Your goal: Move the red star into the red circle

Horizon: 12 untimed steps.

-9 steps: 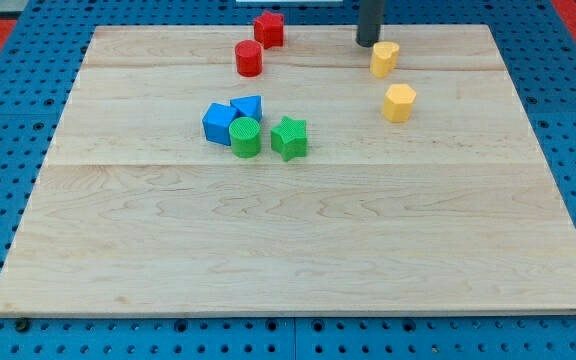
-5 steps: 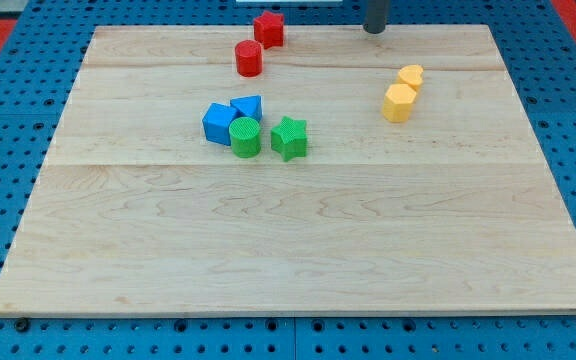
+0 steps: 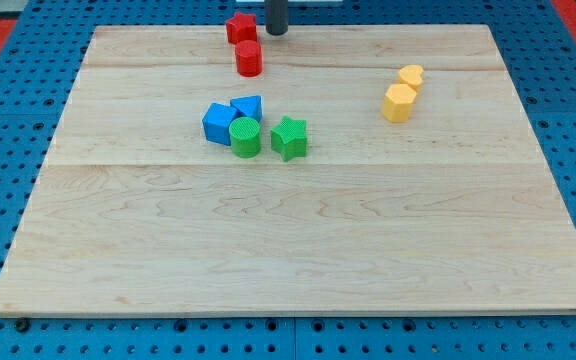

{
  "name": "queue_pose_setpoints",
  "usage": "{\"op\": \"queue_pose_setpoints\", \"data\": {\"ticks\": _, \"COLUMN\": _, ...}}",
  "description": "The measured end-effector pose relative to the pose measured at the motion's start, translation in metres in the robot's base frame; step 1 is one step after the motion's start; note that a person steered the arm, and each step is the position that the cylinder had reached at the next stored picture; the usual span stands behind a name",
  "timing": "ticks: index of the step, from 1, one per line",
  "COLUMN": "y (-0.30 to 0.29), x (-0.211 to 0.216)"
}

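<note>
The red star (image 3: 241, 28) lies at the board's top edge, left of centre. The red circle (image 3: 249, 59), a short cylinder, stands just below it, almost touching. My tip (image 3: 277, 33) is at the top edge, close to the right of the red star and above and to the right of the red circle.
A blue block (image 3: 218, 123), a blue triangular block (image 3: 248, 107), a green cylinder (image 3: 245, 137) and a green star (image 3: 289, 138) cluster at centre left. A yellow heart-like block (image 3: 411, 76) and a yellow hexagon (image 3: 399, 103) touch at the right. The wooden board (image 3: 298, 260) rests on blue pegboard.
My tip moved left along the top edge from near the yellow blocks to beside the red star. The red star slid left. The yellow heart-like block earlier shifted down and right against the yellow hexagon.
</note>
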State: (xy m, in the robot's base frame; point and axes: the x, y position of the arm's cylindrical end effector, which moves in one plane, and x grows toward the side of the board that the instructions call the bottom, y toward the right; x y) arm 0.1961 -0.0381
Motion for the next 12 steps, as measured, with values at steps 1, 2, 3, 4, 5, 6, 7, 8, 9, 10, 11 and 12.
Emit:
{"op": "queue_pose_setpoints", "data": {"ticks": 1, "y": -0.081, "x": 0.0}}
{"op": "queue_pose_setpoints", "data": {"ticks": 2, "y": -0.137, "x": 0.038}}
{"op": "queue_pose_setpoints", "data": {"ticks": 3, "y": -0.145, "x": 0.094}}
{"op": "queue_pose_setpoints", "data": {"ticks": 4, "y": -0.235, "x": 0.077}}
{"op": "queue_pose_setpoints", "data": {"ticks": 5, "y": -0.243, "x": 0.007}}
{"op": "queue_pose_setpoints", "data": {"ticks": 6, "y": -0.215, "x": 0.006}}
{"op": "queue_pose_setpoints", "data": {"ticks": 7, "y": -0.163, "x": 0.034}}
{"op": "queue_pose_setpoints", "data": {"ticks": 8, "y": -0.093, "x": 0.035}}
{"op": "queue_pose_setpoints", "data": {"ticks": 9, "y": -0.079, "x": 0.038}}
{"op": "queue_pose_setpoints", "data": {"ticks": 10, "y": -0.077, "x": 0.04}}
{"op": "queue_pose_setpoints", "data": {"ticks": 11, "y": -0.075, "x": 0.054}}
{"op": "queue_pose_setpoints", "data": {"ticks": 12, "y": -0.062, "x": 0.095}}
